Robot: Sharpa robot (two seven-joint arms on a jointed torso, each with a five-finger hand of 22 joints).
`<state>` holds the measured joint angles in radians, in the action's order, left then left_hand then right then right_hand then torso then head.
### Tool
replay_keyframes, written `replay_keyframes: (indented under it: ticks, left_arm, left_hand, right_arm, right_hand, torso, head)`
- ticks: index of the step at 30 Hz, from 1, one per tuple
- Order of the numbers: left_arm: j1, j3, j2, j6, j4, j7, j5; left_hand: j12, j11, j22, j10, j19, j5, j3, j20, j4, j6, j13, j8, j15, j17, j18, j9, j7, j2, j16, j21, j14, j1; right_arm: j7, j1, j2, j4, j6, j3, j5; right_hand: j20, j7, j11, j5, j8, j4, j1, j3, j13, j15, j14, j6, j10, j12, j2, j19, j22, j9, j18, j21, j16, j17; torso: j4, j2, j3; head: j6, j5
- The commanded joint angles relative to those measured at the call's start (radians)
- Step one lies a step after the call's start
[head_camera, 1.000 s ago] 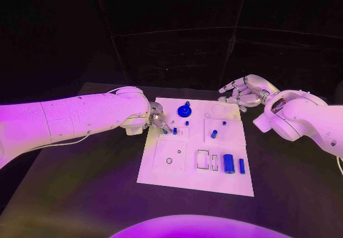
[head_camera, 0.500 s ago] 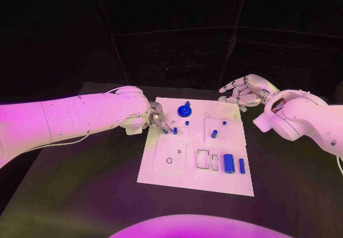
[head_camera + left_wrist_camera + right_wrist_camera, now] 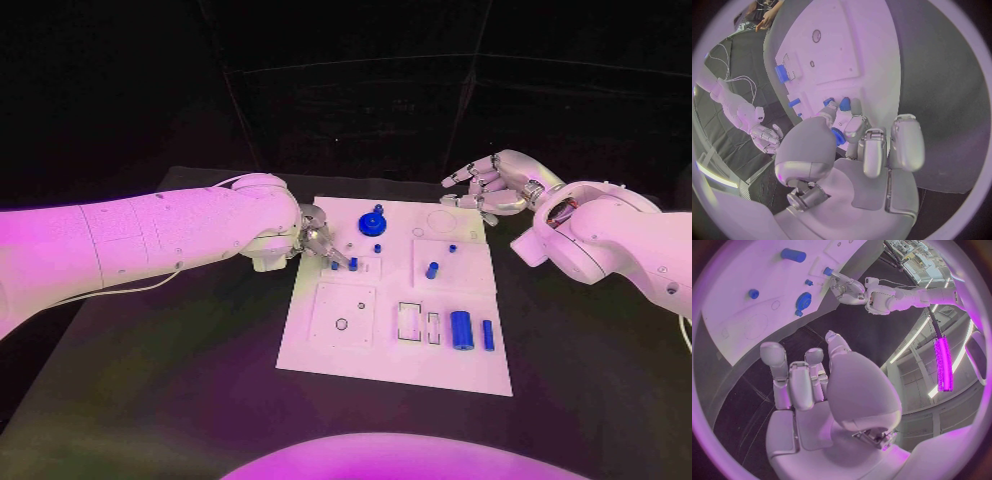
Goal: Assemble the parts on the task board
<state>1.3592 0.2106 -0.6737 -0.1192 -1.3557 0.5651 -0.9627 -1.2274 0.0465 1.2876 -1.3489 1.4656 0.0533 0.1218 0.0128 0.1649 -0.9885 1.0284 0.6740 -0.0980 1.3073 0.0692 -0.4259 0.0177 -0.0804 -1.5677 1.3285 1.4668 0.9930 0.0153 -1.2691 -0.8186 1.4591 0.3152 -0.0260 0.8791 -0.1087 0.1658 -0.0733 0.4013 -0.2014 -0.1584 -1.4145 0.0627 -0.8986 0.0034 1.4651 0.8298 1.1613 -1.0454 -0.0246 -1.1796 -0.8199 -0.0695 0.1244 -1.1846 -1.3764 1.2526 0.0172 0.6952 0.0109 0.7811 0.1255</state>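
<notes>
While almost nothing has shifted over the last second, we watch the left hand [image 3: 317, 240] stay planted at the left edge of the task board [image 3: 361, 345], fingertips pinching a small blue peg [image 3: 844, 104] that stands near that edge, with a second short peg [image 3: 828, 101] just beside it. That stillness reads to us as a careful seating step, not a carry, so the assembly is early: the larger blue cylinder [image 3: 460, 329] and slim bar [image 3: 488, 334] lie loose on the near right part of the board. Our right hand [image 3: 490, 185] hovers off the far right corner, fingers apart and holding nothing, well clear of the blue knob [image 3: 372, 222]. Open dark surface [image 3: 173, 380] lies on both sides, so we have room to withdraw outward; the crowded spot is between the pegs.
</notes>
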Motion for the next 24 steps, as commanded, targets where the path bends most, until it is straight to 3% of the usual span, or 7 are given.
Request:
replay_keyframes:
  ticks: [1, 12, 18, 20, 21, 23, 24]
  left_arm:
    - [0.001, -0.001, -0.01, 0.061, -0.006, -0.028, 0.001]
    - [0.002, -0.003, -0.058, 0.217, -0.04, -0.111, 0.048]
    - [0.003, -0.003, -0.071, 0.273, -0.048, -0.218, 0.094]
    - [0.004, -0.003, -0.065, 0.297, -0.043, -0.33, 0.141]
    - [0.004, -0.002, -0.062, 0.306, -0.041, -0.363, 0.153]
    - [0.004, -0.001, -0.048, 0.326, -0.032, -0.458, 0.174]
    - [0.003, 0.002, -0.037, 0.337, -0.026, -0.521, 0.174]
  left_hand:
    - [0.004, 0.003, -0.001, -0.007, 0.015, -0.005, -0.026, -0.009, 0.013, -0.007, -0.003, -0.005, -0.008, 0.263, -0.002, 0.002, 0.001, -0.01, -0.003, 0.0, 0.104, 0.003]
    - [0.111, -0.012, -0.091, 0.078, -0.019, 0.001, -0.078, -0.001, 0.024, 0.04, -0.147, -0.013, 0.003, 0.263, 0.018, 0.008, 0.019, 0.014, -0.003, -0.087, 0.104, 0.072]
    - [0.213, -0.029, -0.246, 0.166, -0.083, 0.05, -0.101, 0.014, 0.022, 0.083, -0.286, -0.013, 0.018, 0.204, 0.05, 0.011, 0.038, 0.034, 0.031, -0.24, 0.086, 0.136]
    - [0.299, -0.048, -0.416, 0.263, -0.17, 0.051, -0.095, 0.026, 0.015, 0.128, -0.388, -0.025, 0.037, 0.077, 0.081, 0.021, 0.06, 0.051, 0.115, -0.415, 0.037, 0.177]
    - [0.318, -0.058, -0.524, 0.3, -0.228, 0.052, -0.084, 0.035, 0.008, 0.154, -0.398, -0.034, 0.049, -0.003, 0.099, 0.028, 0.075, 0.065, 0.171, -0.528, 0.0, 0.204]
    - [0.381, -0.091, -0.592, 0.412, -0.309, 0.052, -0.049, 0.052, -0.029, 0.217, -0.433, -0.065, 0.079, -0.229, 0.105, 0.052, 0.102, 0.078, 0.351, -0.627, -0.14, 0.289]
    - [0.457, -0.136, -0.636, 0.503, -0.386, 0.047, -0.018, 0.09, -0.063, 0.237, -0.488, -0.103, 0.105, -0.499, 0.086, 0.087, 0.134, 0.07, 0.585, -0.706, -0.354, 0.358]
  right_arm:
    - [0.004, -0.002, 0.002, 0.0, -0.004, 0.001, 0.002]
    - [0.004, -0.002, 0.004, -0.003, -0.002, 0.001, 0.002]
    - [0.002, -0.002, 0.005, -0.007, -0.001, 0.001, 0.002]
    - [0.002, -0.002, 0.005, -0.008, 0.0, 0.001, 0.003]
    - [0.002, -0.002, 0.005, -0.008, 0.0, 0.001, 0.004]
    - [0.001, -0.002, 0.006, -0.009, 0.001, 0.001, 0.008]
    - [0.001, -0.002, 0.006, -0.009, 0.001, 0.001, 0.01]
  right_hand:
    - [0.004, 0.0, -0.002, 0.004, -0.005, -0.004, 0.007, 0.0, 0.001, -0.007, 0.036, -0.005, -0.001, -0.002, 0.001, 0.0, 0.002, 0.001, 0.014, 0.006, 0.006, -0.001]
    - [0.004, 0.0, -0.002, 0.004, -0.005, -0.004, 0.007, 0.0, 0.001, -0.007, 0.036, -0.006, -0.001, -0.002, 0.001, 0.0, 0.002, 0.001, 0.014, 0.006, 0.006, -0.001]
    - [0.004, 0.0, -0.002, 0.005, -0.005, -0.004, 0.005, -0.001, 0.001, -0.007, 0.036, -0.006, -0.001, -0.002, 0.001, 0.0, 0.002, 0.001, 0.014, 0.006, 0.006, -0.001]
    - [0.004, 0.0, -0.002, 0.005, -0.005, -0.004, 0.005, -0.001, 0.001, -0.007, 0.036, -0.006, -0.001, -0.002, 0.001, 0.0, 0.002, 0.001, 0.014, 0.006, 0.006, -0.001]
    - [0.004, 0.0, -0.002, 0.005, -0.005, -0.004, 0.005, -0.001, 0.001, -0.007, 0.036, -0.006, -0.001, -0.002, 0.001, 0.0, 0.002, 0.001, 0.014, 0.006, 0.006, -0.001]
    - [0.004, 0.0, -0.002, 0.005, -0.005, -0.004, 0.005, -0.001, 0.001, -0.007, 0.036, -0.006, -0.001, -0.002, 0.001, 0.0, 0.002, 0.001, 0.014, 0.006, 0.006, -0.001]
    - [0.004, 0.0, -0.002, 0.005, -0.005, -0.004, 0.005, -0.001, 0.001, -0.007, 0.036, -0.006, -0.001, -0.002, 0.001, 0.0, 0.002, 0.001, 0.014, 0.006, 0.006, -0.001]
  torso:
    - [0.0004, 0.0, -0.001]
    - [0.0005, 0.001, 0.0001]
    - [-0.0003, 0.0, -0.0011]
    - [0.0008, 0.0, 0.0002]
    - [0.0009, 0.0, 0.0008]
    - [0.0006, 0.0, 0.001]
    - [0.0001, 0.001, 0.0005]
  head:
    - [0.0, -0.002]
    - [0.001, -0.001]
    - [-0.001, -0.003]
    - [-0.003, -0.005]
    - [-0.003, -0.006]
    - [-0.005, -0.007]
    - [-0.007, -0.01]
